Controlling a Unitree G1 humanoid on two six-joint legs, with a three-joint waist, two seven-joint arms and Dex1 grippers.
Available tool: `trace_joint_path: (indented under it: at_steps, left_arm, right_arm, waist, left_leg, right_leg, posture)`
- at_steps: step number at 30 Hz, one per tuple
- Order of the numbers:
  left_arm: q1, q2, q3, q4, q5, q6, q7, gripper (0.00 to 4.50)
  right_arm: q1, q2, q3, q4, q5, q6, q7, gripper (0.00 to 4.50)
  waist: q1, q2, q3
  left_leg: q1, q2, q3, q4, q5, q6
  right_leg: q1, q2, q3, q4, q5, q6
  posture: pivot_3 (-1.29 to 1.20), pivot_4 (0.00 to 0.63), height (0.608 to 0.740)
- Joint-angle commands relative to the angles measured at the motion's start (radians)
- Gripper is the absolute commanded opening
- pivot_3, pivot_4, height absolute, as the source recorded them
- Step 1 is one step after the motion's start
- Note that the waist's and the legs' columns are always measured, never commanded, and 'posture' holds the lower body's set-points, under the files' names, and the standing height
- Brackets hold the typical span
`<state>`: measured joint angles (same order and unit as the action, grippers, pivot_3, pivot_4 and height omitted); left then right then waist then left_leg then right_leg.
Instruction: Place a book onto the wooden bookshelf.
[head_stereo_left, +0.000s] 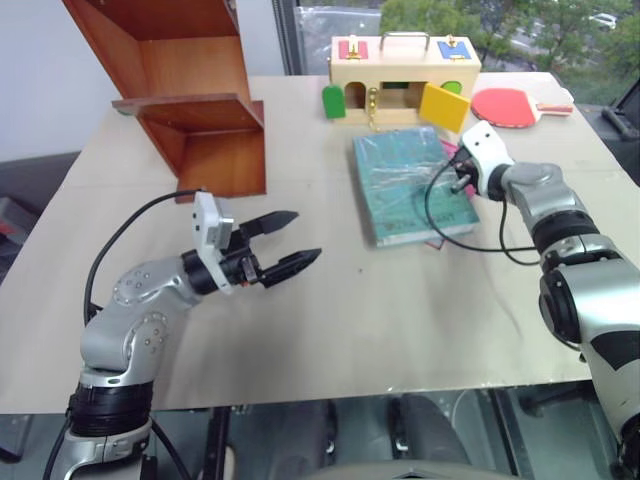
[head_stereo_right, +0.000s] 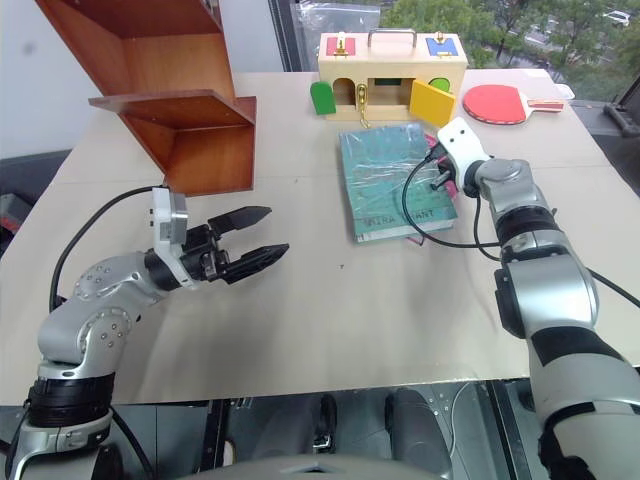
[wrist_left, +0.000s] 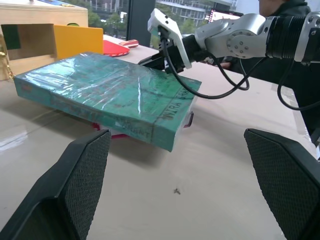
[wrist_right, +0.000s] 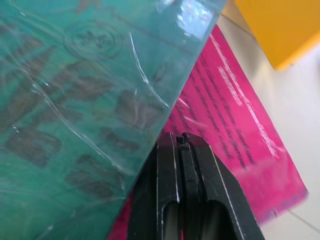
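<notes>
The teal book (head_stereo_left: 408, 185), wrapped in glossy plastic, lies flat on the table on top of a thin pink book (wrist_right: 235, 125). My right gripper (head_stereo_left: 461, 180) is shut, its tips pressed against the teal book's right edge just above the pink cover, where the right wrist view (wrist_right: 180, 139) shows the two fingers together. My left gripper (head_stereo_left: 306, 235) hovers open over the bare table to the left of the book, pointing toward it with nothing between its fingers. The wooden bookshelf (head_stereo_left: 190, 100), reddish-brown with open compartments, stands at the table's far left corner.
A pale wooden box (head_stereo_left: 405, 75) with coloured doors stands behind the book. A red table tennis paddle (head_stereo_left: 505, 105) lies to its right. A black cable (head_stereo_left: 440, 215) loops from my right wrist over the book. A person in dark clothing (wrist_left: 287, 7) is beyond the table.
</notes>
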<state>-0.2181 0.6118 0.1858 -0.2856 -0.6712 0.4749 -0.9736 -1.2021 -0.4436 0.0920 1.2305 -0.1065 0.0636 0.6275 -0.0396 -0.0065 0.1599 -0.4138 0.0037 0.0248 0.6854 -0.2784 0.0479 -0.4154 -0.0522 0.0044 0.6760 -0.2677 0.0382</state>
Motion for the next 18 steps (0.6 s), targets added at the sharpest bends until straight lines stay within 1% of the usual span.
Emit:
trace_joint_path:
  at_steps: [1,2,5,6,9,13,14,16,18]
  left_arm:
    - [-0.030,0.003,0.000,0.004,-0.011,0.008,0.012,4.50]
    - [-0.047,-0.007,-0.009,0.020,0.000,0.008,0.028,4.50]
    - [-0.085,-0.026,-0.044,0.055,0.035,0.018,0.066,4.50]
    - [-0.099,-0.035,-0.059,0.067,0.044,0.016,0.072,4.50]
    - [-0.142,-0.056,-0.099,0.113,0.068,0.014,0.074,4.50]
    - [-0.231,-0.082,-0.140,0.216,0.079,0.038,0.052,4.50]
    - [-0.258,-0.091,-0.149,0.247,0.080,0.051,0.051,4.50]
    - [-0.309,-0.106,-0.166,0.309,0.087,0.077,0.049,4.50]
    - [-0.365,-0.128,-0.170,0.378,0.072,0.128,0.050,4.50]
  right_arm:
    - [0.017,-0.040,-0.013,-0.065,-0.011,-0.038,-0.032,0.13]
    - [0.038,-0.066,-0.021,-0.107,-0.004,-0.029,-0.014,0.13]
    - [0.123,-0.134,-0.048,-0.275,0.023,0.012,0.027,0.82]
    - [0.192,-0.164,-0.067,-0.405,0.046,0.060,0.054,1.33]
    - [0.436,-0.245,-0.150,-0.871,0.135,0.255,0.109,2.39]
    - [0.750,-0.281,-0.344,-1.482,0.320,0.534,0.106,4.17]
    - [0.823,-0.278,-0.396,-1.617,0.377,0.600,0.105,4.38]
    - [0.951,-0.257,-0.476,-1.846,0.467,0.706,0.086,4.38]
    - [1.065,-0.211,-0.525,-2.034,0.519,0.739,0.047,4.38]
  waist:
    - [0.002,0.000,0.000]
    - [0.002,0.000,0.000]
    - [0.015,0.000,0.000]
    - [0.016,0.000,0.000]
    - [0.034,0.000,0.000]
    - [0.046,0.002,0.000]
    - [0.044,0.002,0.000]
    - [0.040,0.002,0.000]
    - [0.051,-0.001,-0.001]
  left_leg:
    - [0.000,0.000,0.000,0.000,0.000,0.000]
    - [0.000,0.000,0.000,0.000,0.000,0.000]
    - [-0.001,0.000,-0.001,0.000,0.000,0.000]
    - [-0.001,-0.001,-0.001,0.001,0.000,0.000]
    - [-0.002,0.000,-0.002,0.001,0.000,0.000]
    - [-0.003,0.001,-0.003,0.000,0.000,0.000]
    - [-0.003,0.000,-0.003,0.000,0.000,0.000]
    - [-0.001,0.000,-0.002,0.002,-0.001,0.001]
    - [0.000,0.000,-0.004,0.002,-0.001,0.003]
  right_leg:
    - [0.000,0.000,0.000,0.000,0.000,0.000]
    - [0.000,0.000,0.000,0.000,0.000,0.000]
    - [0.000,0.000,-0.001,0.000,0.000,0.000]
    - [0.000,-0.001,-0.001,0.000,0.000,0.000]
    - [0.000,-0.001,-0.002,0.000,0.000,0.000]
    - [0.000,0.001,-0.003,0.001,0.000,0.000]
    - [0.000,0.001,-0.002,0.001,0.000,0.000]
    - [0.000,0.001,-0.001,0.000,0.000,0.000]
    - [0.002,0.001,-0.003,0.001,0.000,0.000]
  posture:
    - [0.00,0.150,0.740]
    - [0.00,0.150,0.740]
    - [0.00,0.150,0.740]
    - [0.00,0.150,0.740]
    - [0.00,0.150,0.740]
    - [0.00,0.150,0.740]
    - [0.00,0.150,0.740]
    - [0.00,0.150,0.740]
    - [0.00,0.150,0.740]
